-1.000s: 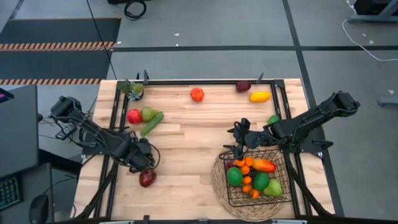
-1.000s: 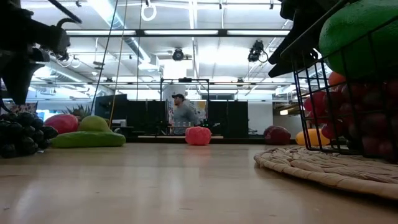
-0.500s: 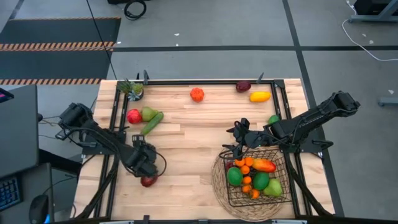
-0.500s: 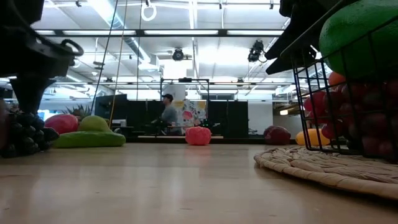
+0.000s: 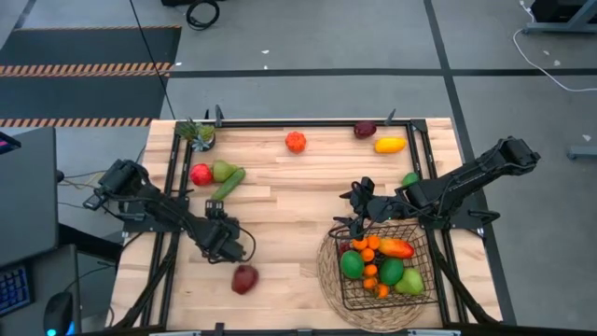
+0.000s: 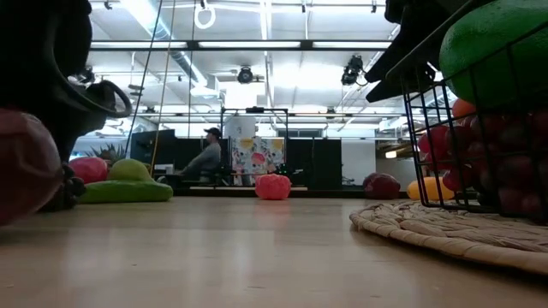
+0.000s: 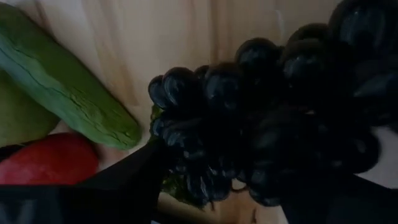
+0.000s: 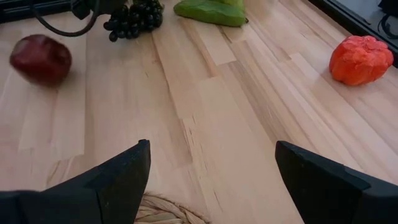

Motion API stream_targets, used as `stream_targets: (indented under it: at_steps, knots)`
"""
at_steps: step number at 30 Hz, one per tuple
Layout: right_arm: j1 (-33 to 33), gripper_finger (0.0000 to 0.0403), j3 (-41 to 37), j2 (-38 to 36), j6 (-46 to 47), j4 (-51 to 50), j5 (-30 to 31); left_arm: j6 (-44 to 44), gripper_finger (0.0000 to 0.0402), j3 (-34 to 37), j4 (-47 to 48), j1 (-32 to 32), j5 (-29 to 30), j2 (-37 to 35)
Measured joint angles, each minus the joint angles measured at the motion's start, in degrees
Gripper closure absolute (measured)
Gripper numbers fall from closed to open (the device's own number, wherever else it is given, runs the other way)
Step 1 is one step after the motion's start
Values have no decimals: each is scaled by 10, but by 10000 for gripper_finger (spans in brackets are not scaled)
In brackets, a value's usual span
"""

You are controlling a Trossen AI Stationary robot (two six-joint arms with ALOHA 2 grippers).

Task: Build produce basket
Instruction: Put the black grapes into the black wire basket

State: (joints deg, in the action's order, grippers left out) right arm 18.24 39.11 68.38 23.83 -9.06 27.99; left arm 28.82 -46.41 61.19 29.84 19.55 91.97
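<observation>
Jaws of the left gripper (image 5: 227, 245) close around the dark grape bunch (image 7: 273, 118) at lower left of the surface; lumpy and light, it is best held mid-cluster. Right gripper (image 5: 355, 213) gapes empty beside the basket (image 5: 422, 241), lower right.

Open-plan robotics lab — grey floor with hazard-striped mat (image 5: 89, 67), loose cable (image 5: 550, 58), wooden counter (image 5: 289, 191) in a black frame. Beyond it: ceiling strip lights (image 6: 257, 47), dark partitions, a seated person (image 6: 205, 158) at a desk.
</observation>
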Motion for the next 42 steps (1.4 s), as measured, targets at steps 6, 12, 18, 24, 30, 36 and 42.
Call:
stream_targets:
  at_steps: [6, 12, 18, 24, 30, 36, 42]
  knots:
    - [0, 55, 0, 0, 0, 0, 0, -2, 210, 0, -2, -8, 7, -1]
    - [0, 55, 0, 0, 0, 0, 0, -1, 295, -1, -4, -22, 8, -1]
    - [0, 55, 0, 0, 0, 0, 0, -23, 356, -26, -2, -37, 12, -1]
    - [0, 55, 0, 0, 0, 0, 0, -68, 357, -98, 27, -55, 53, -1]
    - [0, 55, 0, -21, 3, -37, -7, -118, 355, -199, 65, -82, 117, -1]
    - [0, 55, 29, -108, 54, -149, 0, -214, 359, -289, -23, -113, 144, -1]
    - [9, 55, 41, -188, 56, -173, 1, -363, 353, -320, -240, -137, 99, -1]
